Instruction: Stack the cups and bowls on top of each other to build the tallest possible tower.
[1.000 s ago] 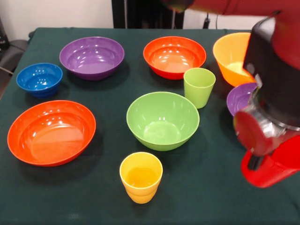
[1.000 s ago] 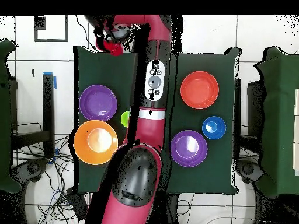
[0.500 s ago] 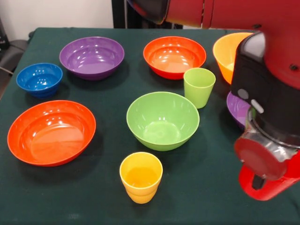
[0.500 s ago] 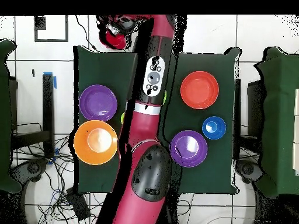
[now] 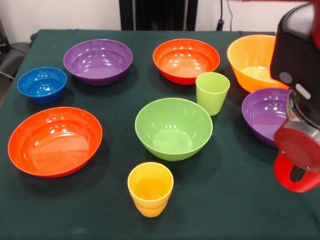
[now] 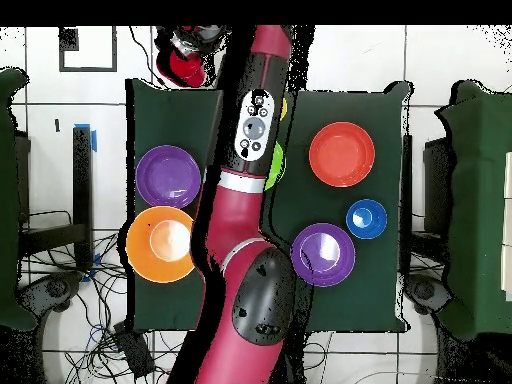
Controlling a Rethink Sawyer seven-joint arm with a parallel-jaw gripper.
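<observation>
I see nothing stacked: every piece sits alone on the dark green cloth-covered bench. I take the glossy light green plastic bowl as my landmark. Just behind it stands the light green tumbler; in front of it, the yellow tumbler. To its left lies a wide red-orange bowl, with the small blue bowl behind that. Behind the landmark sit a purple bowl, a second red-orange bowl and the large orange bowl. Right of it rests another purple bowl. The red and black arm reaches across the bench; its hand hangs past the edge, seemingly around something red, though I cannot tell its grip.
</observation>
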